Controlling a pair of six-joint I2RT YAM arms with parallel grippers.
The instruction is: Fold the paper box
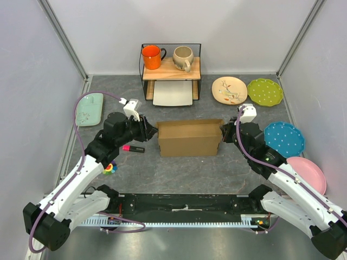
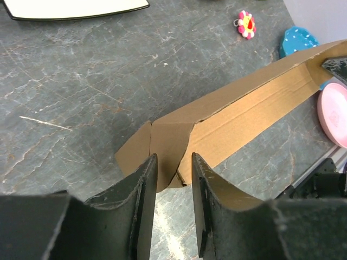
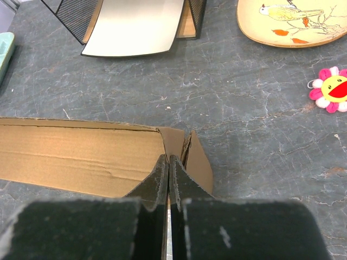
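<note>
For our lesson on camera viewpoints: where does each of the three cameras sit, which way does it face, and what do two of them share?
Top external: above and behind the arms, looking down on the table; both arms, left pincer and right pincer at the ends of the paper box.
Left wrist: on the left arm, facing along the box; its parted fingers show.
Right wrist: on the right arm, facing the rack; its closed fingers show.
Shared: both wrist views catch the flower toy.
</note>
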